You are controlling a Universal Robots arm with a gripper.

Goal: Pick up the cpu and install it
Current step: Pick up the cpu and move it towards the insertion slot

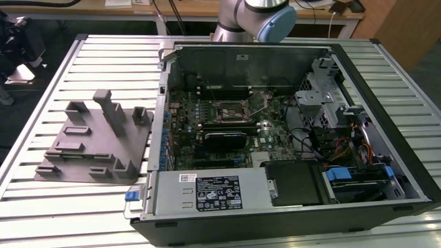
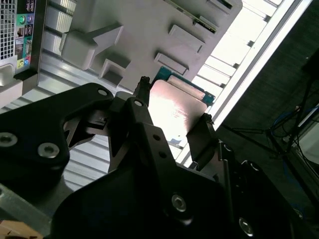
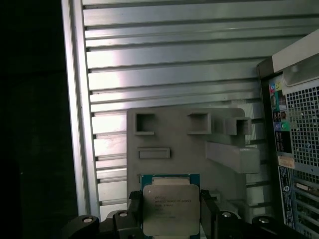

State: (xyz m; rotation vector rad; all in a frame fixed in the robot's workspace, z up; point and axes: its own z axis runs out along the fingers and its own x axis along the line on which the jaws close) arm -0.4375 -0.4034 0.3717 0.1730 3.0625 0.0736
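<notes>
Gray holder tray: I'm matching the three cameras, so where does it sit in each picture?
Exterior view: the gray holder tray lies on the slatted table, at the exterior view's left of the computer case.
Second wrist view: the gray holder tray lies beyond the cpu held in the gripper.
First wrist view: the gray holder tray lies beyond the cpu.
Shared landmark: the computer case beside it.

The cpu, a silver-topped square with blue-green edge, sits clamped in the gripper.
</notes>
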